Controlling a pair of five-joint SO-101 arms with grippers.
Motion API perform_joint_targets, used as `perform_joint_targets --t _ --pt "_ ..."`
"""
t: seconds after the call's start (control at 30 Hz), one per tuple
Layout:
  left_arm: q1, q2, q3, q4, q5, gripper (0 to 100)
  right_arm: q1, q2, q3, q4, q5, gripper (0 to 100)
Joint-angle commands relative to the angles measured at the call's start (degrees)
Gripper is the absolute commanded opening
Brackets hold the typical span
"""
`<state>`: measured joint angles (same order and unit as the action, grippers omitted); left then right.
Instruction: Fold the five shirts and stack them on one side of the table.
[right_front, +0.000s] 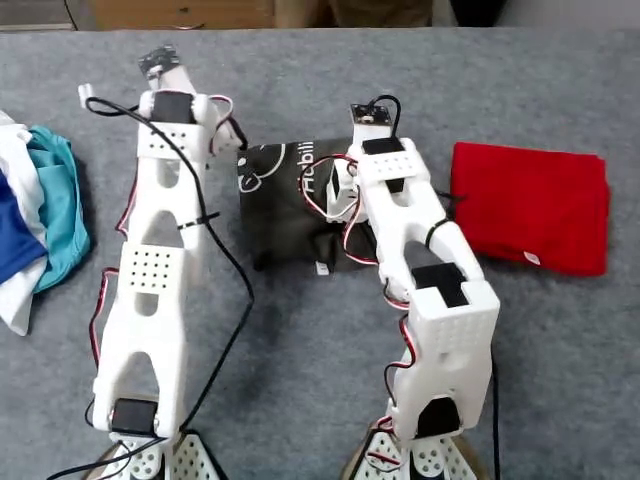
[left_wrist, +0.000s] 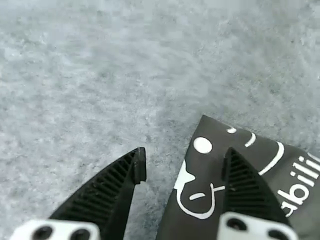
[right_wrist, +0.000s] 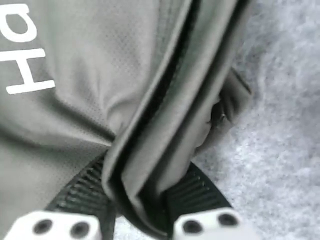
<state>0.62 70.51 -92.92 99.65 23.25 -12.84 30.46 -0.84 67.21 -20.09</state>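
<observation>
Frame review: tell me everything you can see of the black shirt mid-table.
The black shirt with white printed lettering lies folded into a rough rectangle on the grey felt-like table cover, between the two arms. Its fabric looks thin, smooth and finely meshed. The right gripper is shut on a bunched, layered edge. The left gripper is open astride a corner; contact there is unclear.
</observation>
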Motion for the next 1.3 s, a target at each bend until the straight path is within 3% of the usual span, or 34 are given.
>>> perform_joint_targets --t 0.0,0.37,0.77,1.27 --pt "-1.1 -4.3 -3.0 1.1 0.9 26 3.6 0.0 0.6 -1.5 0.4 0.2" --pt "2.9 -3.1 -2.5 0.7 6.9 26 3.6 0.0 0.7 -1.5 0.4 0.2" --pt "4.1 5.9 -2.6 -2.7 7.6 26 3.6 0.0 0.7 -1.5 0.4 0.2" --pt "7.1 9.5 -2.9 -13.6 7.6 2 3.6 0.0 0.7 -1.5 0.4 0.2"
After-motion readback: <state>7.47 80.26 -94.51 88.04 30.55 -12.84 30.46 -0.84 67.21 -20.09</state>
